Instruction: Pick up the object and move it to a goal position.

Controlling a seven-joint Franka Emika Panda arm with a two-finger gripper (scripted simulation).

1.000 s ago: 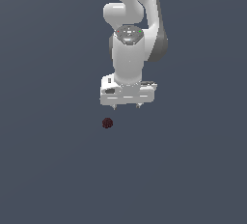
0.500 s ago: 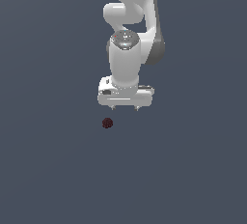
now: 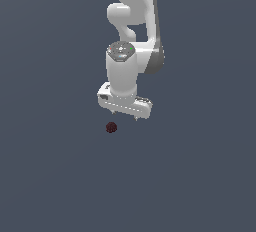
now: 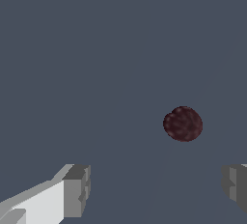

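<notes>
The object (image 3: pixel 111 127) is a tiny dark red-maroon bumpy lump lying on the flat grey floor. My white gripper (image 3: pixel 125 114) hangs just above it, a little toward the exterior view's right, pointing down. The jaws stand wide apart and hold nothing. In the wrist view the object (image 4: pixel 183 123) lies beyond the gripper (image 4: pixel 157 189), off centre and closer to one of the two grey fingertips (image 4: pixel 77 190) than the other. Nothing touches it.
The white arm (image 3: pixel 132 31) rises from the gripper toward the top of the exterior view. A plain dark grey floor (image 3: pixel 60 176) fills the rest of both views.
The gripper has shifted slightly toward the exterior view's left, closer to the object, and its hand has turned a little. The object has not moved.
</notes>
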